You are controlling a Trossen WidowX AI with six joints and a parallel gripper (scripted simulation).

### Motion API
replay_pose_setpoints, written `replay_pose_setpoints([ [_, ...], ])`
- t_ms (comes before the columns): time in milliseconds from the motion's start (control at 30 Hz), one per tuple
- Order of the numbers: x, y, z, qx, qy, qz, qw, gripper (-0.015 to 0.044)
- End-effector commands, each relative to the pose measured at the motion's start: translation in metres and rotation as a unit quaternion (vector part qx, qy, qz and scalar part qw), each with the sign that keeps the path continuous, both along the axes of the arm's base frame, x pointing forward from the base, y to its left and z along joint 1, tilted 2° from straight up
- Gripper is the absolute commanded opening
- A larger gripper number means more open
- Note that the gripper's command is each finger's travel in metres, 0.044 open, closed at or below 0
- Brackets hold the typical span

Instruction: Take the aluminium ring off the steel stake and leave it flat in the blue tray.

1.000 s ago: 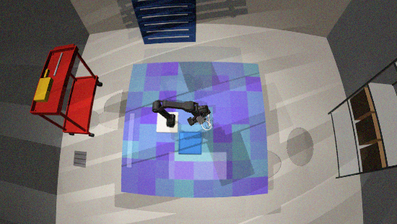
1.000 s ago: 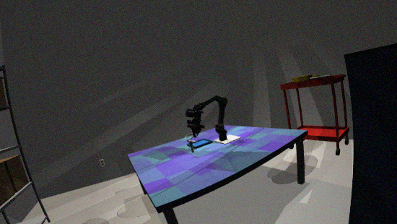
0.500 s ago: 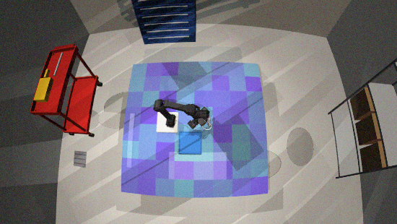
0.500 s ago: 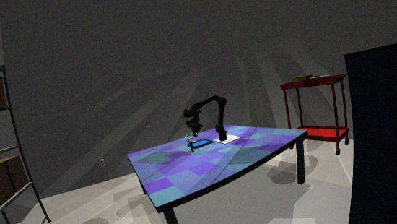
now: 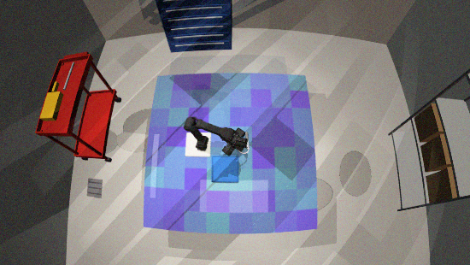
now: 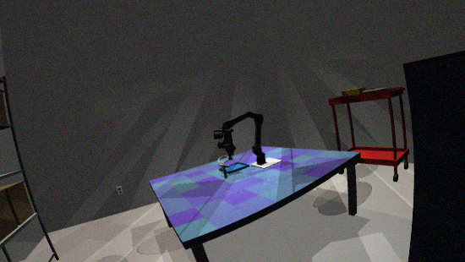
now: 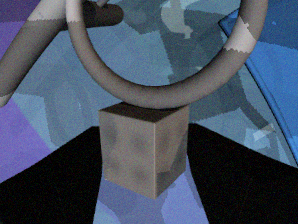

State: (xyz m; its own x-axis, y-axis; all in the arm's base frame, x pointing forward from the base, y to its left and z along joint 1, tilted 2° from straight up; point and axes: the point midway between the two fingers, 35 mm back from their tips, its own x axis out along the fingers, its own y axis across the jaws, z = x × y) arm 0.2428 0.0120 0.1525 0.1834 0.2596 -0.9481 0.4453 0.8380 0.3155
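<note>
1. Pinching the ring's tab (image 7: 142, 150), the gripper (image 5: 243, 142) (image 6: 231, 158) (image 7: 144, 135) has its claw closed on that square block.
2. And the ring (image 5: 247, 150) (image 6: 222, 156) (image 7: 155, 97)? Up above the table, outside the blue tray (image 5: 222, 164) (image 6: 235, 167) (image 7: 272, 75), near the top of the stake (image 6: 225, 172) (image 7: 30, 55); whether it is fully clear, I can't tell.
3. What a surface! The table (image 5: 282, 201) (image 6: 254, 186) (image 7: 20, 135) is a patchwork of purple, blue and teal, crossed by shadows, with a white plate (image 5: 190, 150) (image 6: 276, 161) under the arm's foot.
4. Around the room, a red cart (image 5: 79, 90) (image 6: 368, 96) carries a yellow box (image 5: 51, 106) (image 6: 352, 91) and a pale rod (image 5: 68, 75) (image 6: 375, 90).
5. Over by the far side from it, a rack (image 5: 412, 117) (image 6: 19, 156) holds brown boxes (image 5: 432, 155) (image 6: 12, 203).
6. Pale floor (image 5: 363, 231) (image 6: 287, 228), streaked with light; grey walls, one with a socket (image 6: 119, 190).
</note>
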Motion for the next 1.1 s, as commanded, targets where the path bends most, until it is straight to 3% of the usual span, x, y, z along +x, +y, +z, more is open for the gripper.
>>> replay_pose_setpoints([
  [0, -0.004, -0.001, -0.003, 0.02, 0.01, 0.03, 0.999, 0.0],
  [1067, -0.005, -0.023, 0.019, 0.15, -0.092, 0.194, 0.965, 0.0],
])
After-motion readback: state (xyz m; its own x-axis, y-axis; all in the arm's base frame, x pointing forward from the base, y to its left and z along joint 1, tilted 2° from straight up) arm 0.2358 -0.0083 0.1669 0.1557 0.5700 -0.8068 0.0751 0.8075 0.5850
